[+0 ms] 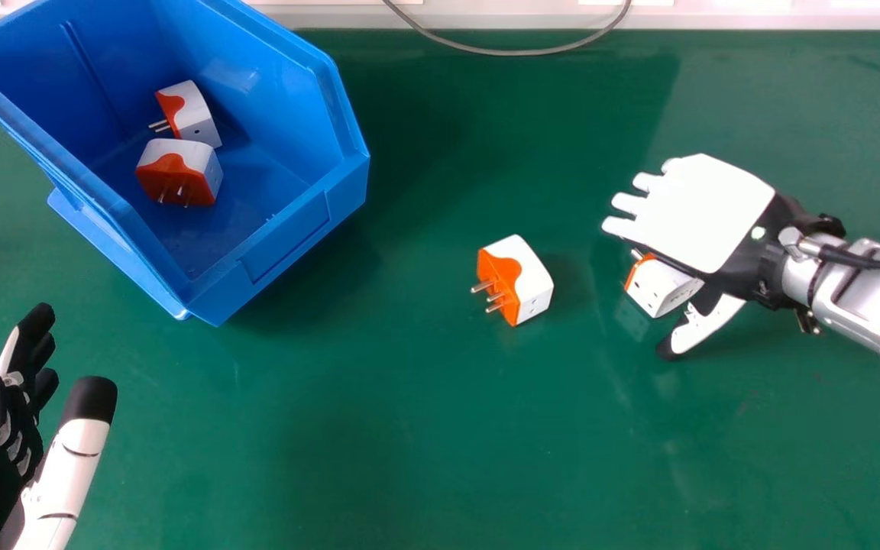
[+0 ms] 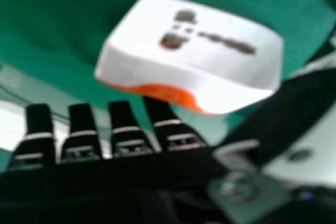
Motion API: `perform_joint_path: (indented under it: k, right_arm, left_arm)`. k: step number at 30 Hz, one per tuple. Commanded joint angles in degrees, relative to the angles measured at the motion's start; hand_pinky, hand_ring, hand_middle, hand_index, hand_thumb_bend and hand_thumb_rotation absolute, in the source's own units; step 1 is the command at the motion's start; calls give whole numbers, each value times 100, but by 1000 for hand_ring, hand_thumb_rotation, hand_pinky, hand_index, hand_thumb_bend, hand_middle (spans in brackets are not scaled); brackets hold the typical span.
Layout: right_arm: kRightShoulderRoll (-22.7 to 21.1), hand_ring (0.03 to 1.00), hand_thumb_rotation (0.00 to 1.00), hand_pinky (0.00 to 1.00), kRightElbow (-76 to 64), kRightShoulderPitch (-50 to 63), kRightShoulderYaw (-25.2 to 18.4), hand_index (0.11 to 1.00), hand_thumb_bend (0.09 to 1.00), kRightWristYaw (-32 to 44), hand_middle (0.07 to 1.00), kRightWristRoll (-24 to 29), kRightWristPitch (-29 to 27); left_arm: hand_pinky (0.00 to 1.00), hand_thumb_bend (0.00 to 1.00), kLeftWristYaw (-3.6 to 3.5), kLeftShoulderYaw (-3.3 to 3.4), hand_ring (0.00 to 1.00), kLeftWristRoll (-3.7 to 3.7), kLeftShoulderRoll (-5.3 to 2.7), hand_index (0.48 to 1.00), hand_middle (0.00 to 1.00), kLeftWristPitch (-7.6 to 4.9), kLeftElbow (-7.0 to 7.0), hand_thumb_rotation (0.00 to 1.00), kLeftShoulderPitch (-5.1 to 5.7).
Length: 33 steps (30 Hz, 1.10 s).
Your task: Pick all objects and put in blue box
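My right hand (image 1: 703, 210) is at the right of the head view, back up, its fingers relaxed and thumb spread. A white and orange plug adapter (image 1: 661, 286) lies partly under it, between fingers and thumb; the right hand view shows that adapter (image 2: 194, 51) close by, just past the fingers (image 2: 123, 124). Another adapter (image 1: 520, 279) rests on the green table, prongs pointing left. Inside the blue box (image 1: 295, 237) are two more, one (image 1: 192, 114) behind the other (image 1: 180, 172). My left hand (image 1: 24, 428) stays open at the lower left, holding nothing.
The box stands at the upper left on the green table (image 1: 379, 428), in front of a pale ledge (image 1: 715, 17). A grey cable (image 1: 512, 52) loops over the table's far edge.
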Motion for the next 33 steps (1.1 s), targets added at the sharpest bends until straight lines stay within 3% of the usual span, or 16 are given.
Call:
perform_joint_path:
  k: [1,6,16,20,29,33]
  right_arm:
    - [0,898,767,820,111,-325,114,882,572,-257,911,-79,-13]
    - [64,885,747,797,417,-500,426,869,548,-506,900,-239,-36]
    - [91,882,712,792,692,-775,696,869,508,-564,894,-234,-137]
    - [23,884,708,794,737,-821,789,864,511,-683,891,-295,-94]
    - [-56,900,703,807,690,-749,679,880,498,-329,901,-77,-155]
    - [-46,902,699,806,656,-708,636,880,496,-289,901,-18,-173]
  left_arm:
    - [959,699,-27,99,962,-59,25,957,958,-119,-151,734,115]
    - [959,701,-44,119,962,-79,-6,951,959,-113,-252,736,223]
    - [961,706,-74,186,963,-90,-26,948,959,-124,-301,741,332]
    - [964,704,-77,194,964,-94,-35,949,960,-107,-345,742,362]
    - [971,699,-111,266,968,-133,2,946,960,-155,-257,748,341]
    - [971,698,-128,287,968,-127,-10,946,960,-164,-285,748,365]
